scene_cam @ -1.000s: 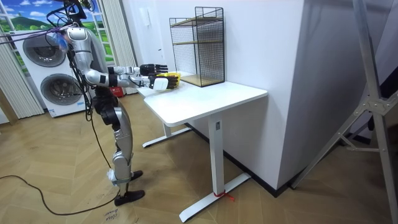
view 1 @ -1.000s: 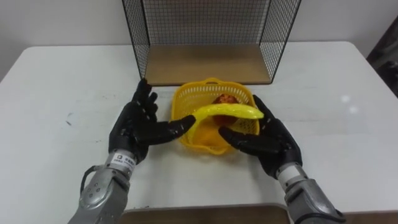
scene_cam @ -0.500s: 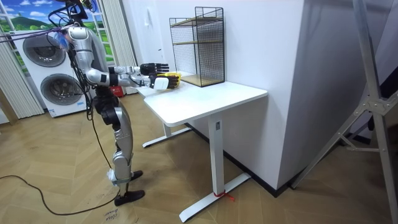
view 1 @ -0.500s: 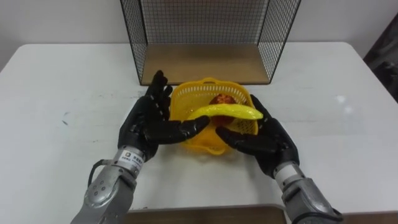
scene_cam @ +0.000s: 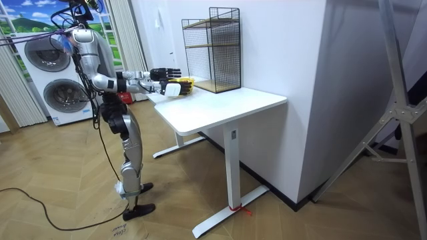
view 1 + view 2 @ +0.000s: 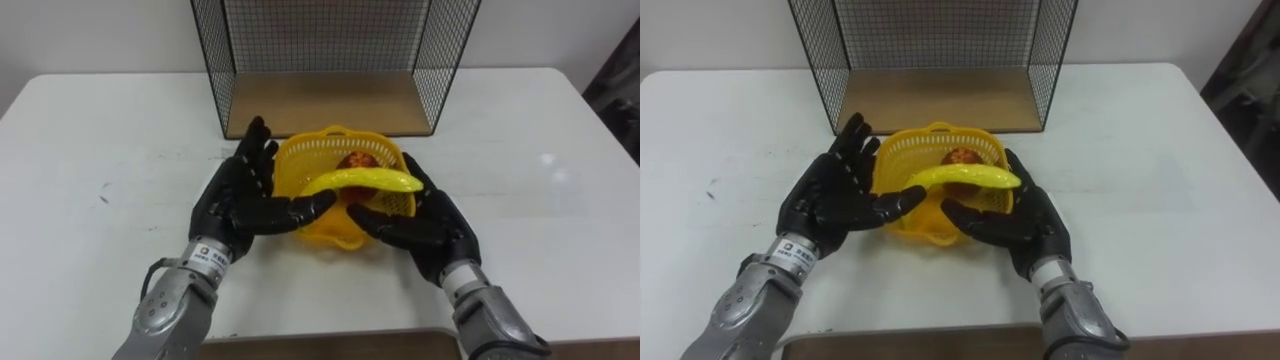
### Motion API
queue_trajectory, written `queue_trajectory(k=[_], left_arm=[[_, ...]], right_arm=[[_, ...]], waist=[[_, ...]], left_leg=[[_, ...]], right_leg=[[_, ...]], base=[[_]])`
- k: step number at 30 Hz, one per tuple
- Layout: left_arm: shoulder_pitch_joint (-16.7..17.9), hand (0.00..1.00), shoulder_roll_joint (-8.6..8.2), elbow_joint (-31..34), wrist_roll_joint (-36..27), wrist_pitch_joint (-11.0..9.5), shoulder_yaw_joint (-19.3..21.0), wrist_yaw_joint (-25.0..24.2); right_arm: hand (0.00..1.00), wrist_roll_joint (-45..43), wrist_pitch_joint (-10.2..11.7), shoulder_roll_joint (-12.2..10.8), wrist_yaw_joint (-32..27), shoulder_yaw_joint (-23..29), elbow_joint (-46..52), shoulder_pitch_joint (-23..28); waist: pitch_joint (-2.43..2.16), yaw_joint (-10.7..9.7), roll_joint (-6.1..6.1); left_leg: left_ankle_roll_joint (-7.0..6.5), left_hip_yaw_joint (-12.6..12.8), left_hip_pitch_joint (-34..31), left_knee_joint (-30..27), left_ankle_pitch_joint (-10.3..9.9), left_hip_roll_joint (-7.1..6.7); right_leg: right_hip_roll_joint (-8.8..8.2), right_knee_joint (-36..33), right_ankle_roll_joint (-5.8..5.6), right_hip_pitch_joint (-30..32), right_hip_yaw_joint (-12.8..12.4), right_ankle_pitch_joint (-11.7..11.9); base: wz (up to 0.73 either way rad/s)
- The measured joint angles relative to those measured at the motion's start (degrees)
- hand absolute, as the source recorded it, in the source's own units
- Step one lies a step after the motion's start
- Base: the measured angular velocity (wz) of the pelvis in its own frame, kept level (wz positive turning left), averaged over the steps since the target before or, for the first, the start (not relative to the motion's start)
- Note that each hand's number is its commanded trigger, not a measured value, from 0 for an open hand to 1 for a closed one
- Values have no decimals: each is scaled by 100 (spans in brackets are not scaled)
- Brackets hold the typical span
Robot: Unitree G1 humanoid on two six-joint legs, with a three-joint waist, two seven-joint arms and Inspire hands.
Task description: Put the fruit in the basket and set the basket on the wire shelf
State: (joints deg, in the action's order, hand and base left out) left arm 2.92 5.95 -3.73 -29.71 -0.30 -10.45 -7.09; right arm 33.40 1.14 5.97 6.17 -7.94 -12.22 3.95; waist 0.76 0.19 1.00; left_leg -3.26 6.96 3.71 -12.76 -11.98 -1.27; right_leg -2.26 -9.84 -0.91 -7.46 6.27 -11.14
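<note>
Left eye view: shelf [image 6: 330,100] behind basket [image 6: 292,168]

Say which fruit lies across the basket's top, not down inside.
The banana: long, yellow, lying across the top of the basket. The round red fruit sits down inside, behind it.

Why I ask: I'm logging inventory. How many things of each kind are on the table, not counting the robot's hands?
Basket: 1
Banana: 1
Red fruit: 1
Orange fruit: 1
Wire shelf: 1
Total: 5
</note>
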Motion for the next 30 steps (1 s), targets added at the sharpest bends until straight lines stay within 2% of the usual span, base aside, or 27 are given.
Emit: queue_trajectory(k=[3, 7, 11, 15, 17, 22, 30], left_arm=[[43, 0, -3, -20, -5, -16, -9, -1], [45, 0, -4, -42, -6, -17, -11, -2], [44, 0, 8, -187, -5, -205, -62, -2], [26, 0, -4, -381, -25, -460, -127, -2], [17, 0, -27, -425, -148, -521, -149, -1], [16, 0, -19, -447, -223, -511, -123, 22], [14, 0, -14, -488, -220, -495, -98, 69]], right_arm=[[0, 2, 26, -6, 8, -1, -68, -3], [0, -21, 26, -2, 3, -28, -78, -4], [0, -123, 26, 8, -4, -133, -64, -26], [0, -110, 27, 14, -45, -214, -47, -91], [0, -120, 26, 12, -59, -215, -34, -132], [0, -122, 13, 9, -115, -215, 129, -249], [0, -236, 12, 13, -171, -212, 353, -421]], waist=[[-29, -5, -42], [-34, -3, -54], [-30, 23, -56], [2, 6, -43], [12, 4, -27], [33, 7, 4], [34, 4, 18]], left_leg=[[0, 2, 6, 0, 0, 1], [1, 10, 10, -1, 0, 14], [7, 47, 6, 3, -1, 39], [10, 47, 21, 5, 1, 42], [10, 47, 21, 6, 1, 42], [10, 54, 3, 9, 0, 42], [11, 71, -3, 9, 1, 42]], right_leg=[[0, -2, 1, -5, -3, 1], [9, -2, 5, -10, 0, 3], [23, -12, 15, -13, -5, 9], [24, -7, 17, -41, 7, 10], [25, -8, 17, -45, 2, 10], [25, -8, 18, -30, 2, 11], [23, -5, 18, -3, -3, 11]], base=[[0], [0], [-2], [0], [0], [0], [0]])
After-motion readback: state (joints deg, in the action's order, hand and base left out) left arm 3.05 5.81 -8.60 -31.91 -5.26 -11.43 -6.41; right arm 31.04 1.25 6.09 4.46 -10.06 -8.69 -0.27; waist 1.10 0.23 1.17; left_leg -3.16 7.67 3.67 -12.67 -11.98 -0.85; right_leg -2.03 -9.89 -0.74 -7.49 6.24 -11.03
